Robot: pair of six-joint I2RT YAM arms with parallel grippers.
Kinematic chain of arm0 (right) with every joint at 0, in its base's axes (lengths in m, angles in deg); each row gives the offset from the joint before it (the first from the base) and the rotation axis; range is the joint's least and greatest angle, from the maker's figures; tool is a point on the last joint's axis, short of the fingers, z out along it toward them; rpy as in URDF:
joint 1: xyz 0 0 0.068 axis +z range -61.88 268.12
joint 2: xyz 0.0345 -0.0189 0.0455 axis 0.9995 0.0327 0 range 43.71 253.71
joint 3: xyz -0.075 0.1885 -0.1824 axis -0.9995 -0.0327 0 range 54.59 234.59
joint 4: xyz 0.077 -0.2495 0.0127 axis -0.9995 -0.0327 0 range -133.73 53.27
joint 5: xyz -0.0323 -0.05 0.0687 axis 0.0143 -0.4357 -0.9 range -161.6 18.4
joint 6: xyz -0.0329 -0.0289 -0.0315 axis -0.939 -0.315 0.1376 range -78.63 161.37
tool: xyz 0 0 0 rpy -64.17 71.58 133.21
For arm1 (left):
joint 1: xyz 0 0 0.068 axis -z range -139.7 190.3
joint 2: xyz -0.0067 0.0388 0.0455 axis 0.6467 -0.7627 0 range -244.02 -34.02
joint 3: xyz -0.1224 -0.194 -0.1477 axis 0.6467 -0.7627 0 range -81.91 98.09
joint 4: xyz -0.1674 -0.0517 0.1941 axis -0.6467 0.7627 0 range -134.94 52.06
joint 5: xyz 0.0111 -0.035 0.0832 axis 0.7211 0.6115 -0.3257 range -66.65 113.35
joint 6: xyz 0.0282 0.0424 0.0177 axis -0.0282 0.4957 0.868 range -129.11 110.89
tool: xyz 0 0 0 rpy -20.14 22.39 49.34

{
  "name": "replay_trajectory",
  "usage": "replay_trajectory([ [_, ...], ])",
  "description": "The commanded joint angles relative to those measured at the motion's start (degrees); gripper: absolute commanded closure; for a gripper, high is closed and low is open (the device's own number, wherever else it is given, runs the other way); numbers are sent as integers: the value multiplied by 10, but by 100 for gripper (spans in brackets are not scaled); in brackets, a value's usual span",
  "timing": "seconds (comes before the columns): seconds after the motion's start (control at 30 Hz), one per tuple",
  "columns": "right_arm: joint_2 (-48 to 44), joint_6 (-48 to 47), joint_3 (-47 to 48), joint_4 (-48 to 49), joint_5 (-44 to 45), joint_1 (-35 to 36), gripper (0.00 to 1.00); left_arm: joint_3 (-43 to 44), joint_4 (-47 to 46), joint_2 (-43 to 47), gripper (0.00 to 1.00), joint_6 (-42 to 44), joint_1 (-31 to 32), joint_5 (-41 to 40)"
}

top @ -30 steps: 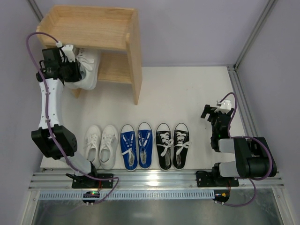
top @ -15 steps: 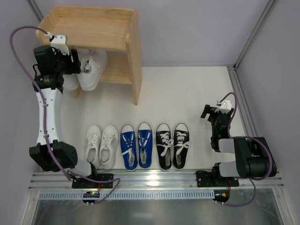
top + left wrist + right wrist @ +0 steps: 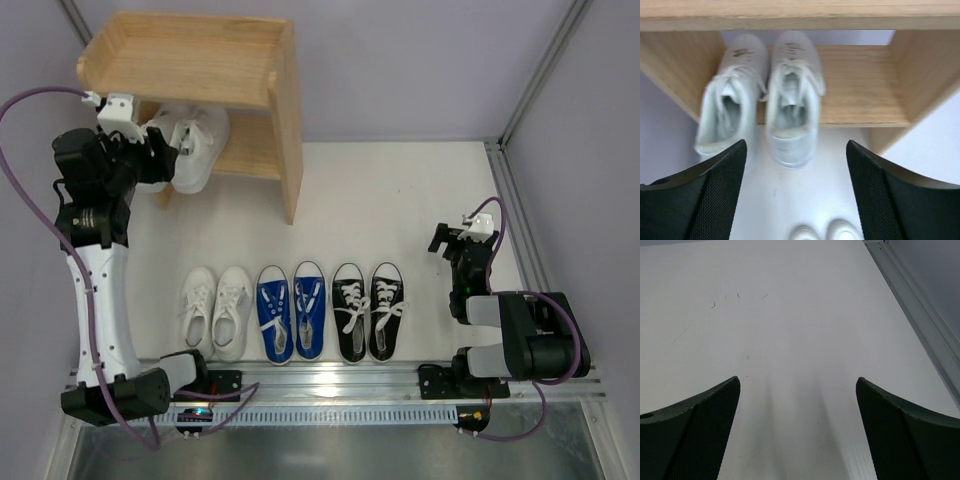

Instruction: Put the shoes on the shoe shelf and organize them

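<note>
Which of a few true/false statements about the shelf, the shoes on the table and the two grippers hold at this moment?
1. A white pair sits on the lower tier of the shoe shelf. True.
2. The left gripper is shut on a white shoe. False: it is open and empty, in front of the shelf.
3. The blue pair is on the shelf's top tier. False: it stands on the table, between the second white pair and the black pair.
4. The right gripper is open over bare table. True.
</note>
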Motion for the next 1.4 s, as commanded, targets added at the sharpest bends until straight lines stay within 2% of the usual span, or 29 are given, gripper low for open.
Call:
replay_trajectory([
  [0.0, 1, -2, 1, 45, -3, 1, 3, -19, 32, 24, 48, -19, 21, 109],
  [0.07, 1, -3, 1, 46, -2, 0, 2, -25, 38, 24, 73, -12, 64, 99],
  [0.1, 0, -3, 1, 46, -3, 1, 2, -27, 39, 19, 91, -4, 79, 91],
  [0.17, 0, -2, 0, 46, -3, 0, 3, -29, 39, 7, 100, -1, 109, 67],
  [0.33, 1, -2, 1, 46, -2, 0, 3, -39, 3, -57, 100, -25, 162, 21],
  [0.6, 1, -2, 0, 46, -2, 0, 3, -129, -193, -95, 100, -68, 206, -106],
  [0.83, 1, -2, 1, 46, -2, 0, 2, -136, -244, -144, 100, -81, 215, -150],
  [1.0, 0, -2, 0, 46, -3, 1, 2, -154, -288, -148, 100, -94, 215, -156],
  [1.23, 0, -3, 1, 46, -2, 1, 3, -156, -287, -139, 100, -113, 215, -192],
  [1.37, 1, -2, 1, 46, -2, 0, 3, -195, -295, -83, 100, -167, 216, -124],
])
